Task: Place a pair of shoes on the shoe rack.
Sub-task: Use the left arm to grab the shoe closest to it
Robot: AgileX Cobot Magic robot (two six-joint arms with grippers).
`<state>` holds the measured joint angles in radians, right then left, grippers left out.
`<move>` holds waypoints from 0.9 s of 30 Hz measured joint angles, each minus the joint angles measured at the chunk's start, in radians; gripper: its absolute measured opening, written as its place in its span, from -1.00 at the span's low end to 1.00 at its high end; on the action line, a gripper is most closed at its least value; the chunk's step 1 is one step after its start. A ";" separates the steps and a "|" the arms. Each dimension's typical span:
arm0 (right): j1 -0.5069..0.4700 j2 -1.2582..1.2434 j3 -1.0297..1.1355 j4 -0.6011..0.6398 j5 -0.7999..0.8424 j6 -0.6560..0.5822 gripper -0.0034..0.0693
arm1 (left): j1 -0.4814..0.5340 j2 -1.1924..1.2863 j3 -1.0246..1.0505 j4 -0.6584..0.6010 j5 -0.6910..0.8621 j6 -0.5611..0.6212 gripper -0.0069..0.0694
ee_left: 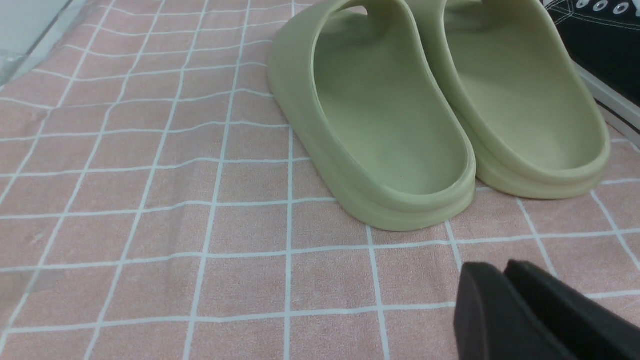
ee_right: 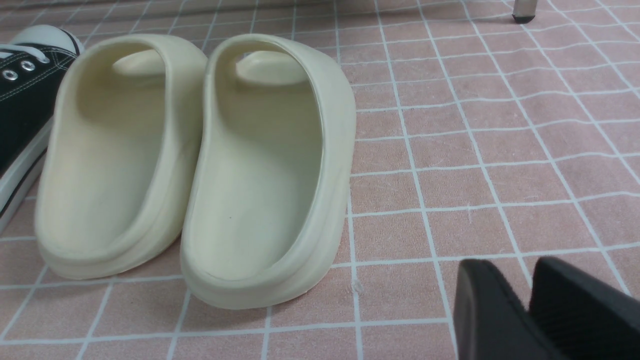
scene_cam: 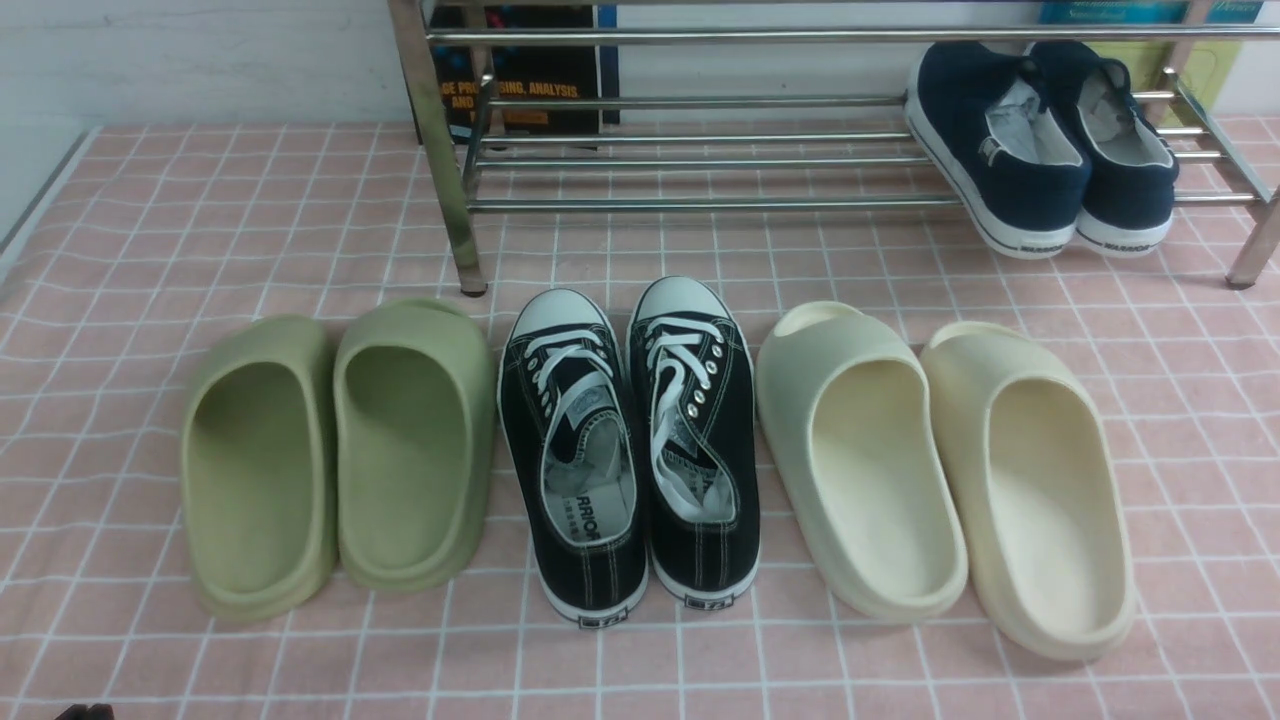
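Front view: shows the pair of black canvas low-top sneakers with white laces (scene_cam: 700, 420) side by side on the pink checked counter (scene_cam: 150, 250), toes toward the shiny chrome shoe rack (scene_cam: 700, 203), not on it. Has olive-green foam slides (scene_cam: 400, 450) just left of them, cream foam slides (scene_cam: 870, 460) just right, and navy slip-on sneakers (scene_cam: 1040, 150) on the rack's right end.

Left wrist view: catches the left jaws pressed together, empty, near the olive-green slides' heels.

Right wrist view: catches the right jaws slightly apart, empty, near the cream slides' heels.
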<state>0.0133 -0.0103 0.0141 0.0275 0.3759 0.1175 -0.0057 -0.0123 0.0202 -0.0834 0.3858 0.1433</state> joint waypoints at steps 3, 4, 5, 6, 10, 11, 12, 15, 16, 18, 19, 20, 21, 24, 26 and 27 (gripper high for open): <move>0.000 0.000 0.000 0.000 0.000 0.000 -0.46 | 0.000 0.000 0.000 -0.001 0.000 0.000 -0.81; 0.000 0.000 0.000 0.000 0.000 0.000 -0.45 | 0.000 0.000 0.000 -0.002 0.000 0.000 -0.81; 0.000 0.000 0.000 0.000 0.000 0.000 -0.45 | 0.000 0.000 0.000 -0.003 0.000 0.000 -0.81; 0.000 0.000 0.000 0.000 0.000 0.000 -0.45 | 0.000 0.000 0.000 -0.003 0.000 0.000 -0.81; 0.000 0.000 0.000 0.000 0.000 0.000 -0.44 | 0.000 0.000 0.000 -0.003 0.000 0.000 -0.81; 0.000 0.000 0.000 0.000 0.000 0.000 -0.43 | 0.000 0.000 0.000 -0.003 0.000 0.000 -0.81; 0.000 0.000 0.000 0.000 0.000 0.000 -0.43 | 0.000 0.000 0.000 -0.003 0.000 0.000 -0.81; 0.000 0.000 0.000 0.000 0.000 0.000 -0.42 | 0.000 0.000 0.000 -0.003 0.000 0.000 -0.81; 0.000 0.000 0.000 0.000 0.000 0.000 -0.42 | 0.000 0.000 0.000 -0.003 0.000 0.000 -0.81; 0.000 0.000 0.000 0.000 0.000 0.000 -0.41 | 0.000 0.000 0.000 0.004 -0.004 0.001 -0.81; 0.000 0.000 0.000 0.000 0.000 0.000 -0.41 | 0.000 0.000 0.000 0.015 -0.016 0.001 -0.80; 0.000 0.000 0.000 0.000 0.000 0.000 -0.41 | 0.000 0.000 0.002 0.020 -0.020 0.001 -0.80; 0.000 0.000 0.000 0.000 0.000 0.000 -0.40 | 0.000 0.000 0.008 0.036 -0.078 0.001 -0.80; 0.000 0.000 0.000 0.000 0.000 0.000 -0.39 | 0.000 0.000 0.010 0.043 -0.272 0.001 -0.79; 0.000 0.000 0.000 0.000 0.000 0.000 -0.39 | 0.000 0.000 0.010 0.044 -0.402 0.001 -0.78; 0.000 0.000 0.000 0.000 0.000 0.000 -0.38 | 0.000 0.000 0.010 0.044 -0.467 0.001 -0.78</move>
<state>0.0133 -0.0103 0.0141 0.0275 0.3759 0.1175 -0.0057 -0.0123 0.0298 -0.0398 -0.0811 0.1443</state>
